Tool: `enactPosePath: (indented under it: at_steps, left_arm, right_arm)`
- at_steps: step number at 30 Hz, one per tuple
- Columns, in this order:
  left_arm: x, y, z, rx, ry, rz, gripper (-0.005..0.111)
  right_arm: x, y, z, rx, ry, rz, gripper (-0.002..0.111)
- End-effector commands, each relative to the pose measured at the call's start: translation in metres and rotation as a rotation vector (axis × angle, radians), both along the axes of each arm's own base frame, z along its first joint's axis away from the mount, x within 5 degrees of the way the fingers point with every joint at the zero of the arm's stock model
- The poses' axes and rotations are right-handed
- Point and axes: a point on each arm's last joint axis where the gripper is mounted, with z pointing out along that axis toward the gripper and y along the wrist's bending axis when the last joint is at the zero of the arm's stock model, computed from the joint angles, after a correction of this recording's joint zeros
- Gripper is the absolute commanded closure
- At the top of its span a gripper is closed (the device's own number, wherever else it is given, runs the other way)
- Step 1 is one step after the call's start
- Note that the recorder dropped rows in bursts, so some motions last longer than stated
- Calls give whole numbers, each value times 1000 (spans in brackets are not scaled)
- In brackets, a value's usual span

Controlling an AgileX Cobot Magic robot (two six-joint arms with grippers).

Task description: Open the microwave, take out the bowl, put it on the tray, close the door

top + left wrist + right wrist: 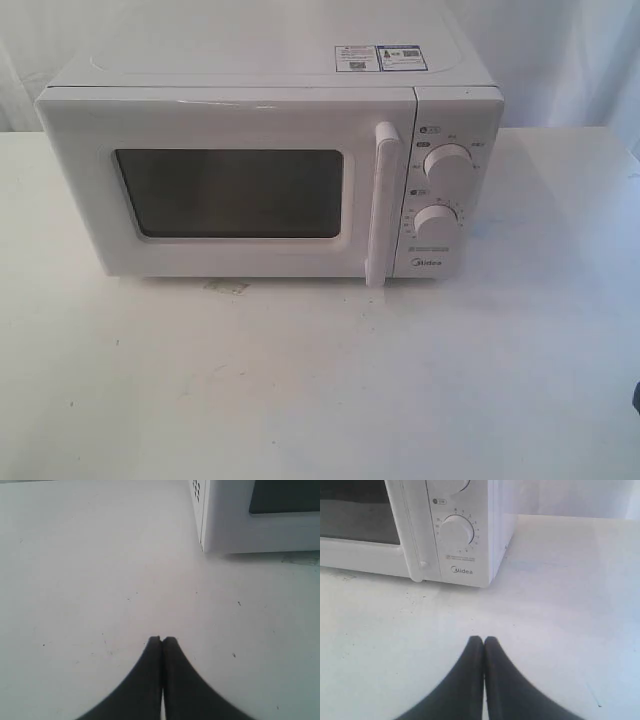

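Observation:
The white microwave [270, 170] stands at the back of the white table with its door [230, 190] closed. The door has a dark window and a vertical white bar handle [383, 205]. Two round dials [445, 165] sit on the control panel to the right of the handle. The bowl is hidden; the dark window shows nothing inside. The tray is out of view. My left gripper [161, 639] is shut and empty over bare table, near the microwave's [250, 520] left front corner. My right gripper [483, 639] is shut and empty, out in front of the microwave and to its right.
White table surface [320, 380] spreads in front of and beside the microwave. Stickers [380, 57] lie on the microwave's top. A small dark part [636, 395] shows at the right edge of the exterior view. White cloth hangs behind.

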Motion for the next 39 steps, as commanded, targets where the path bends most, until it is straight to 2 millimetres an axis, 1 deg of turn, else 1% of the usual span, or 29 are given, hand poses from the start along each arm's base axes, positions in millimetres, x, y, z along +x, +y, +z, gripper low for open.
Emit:
enactPosePath:
  at_steps: [1,23,31,34,39]
  left_arm:
    - [0,0,-1,-1,1,2,107]
    - [0,0,-1,-1,1,2,107]
    - [0,0,-1,-1,1,2,107]
    - [0,0,-1,-1,1,2,107]
    - [0,0,-1,-1,1,2,107]
  right_arm:
    - [0,0,-1,-10,-9,-4,108]
    - [0,0,-1,-10,-9,-4,108]
    - [0,0,-1,-35,-18,3,108]
    - [1,0,4,-75,-84,13,108]
    - [2,0,13,-57,-173,14,108]
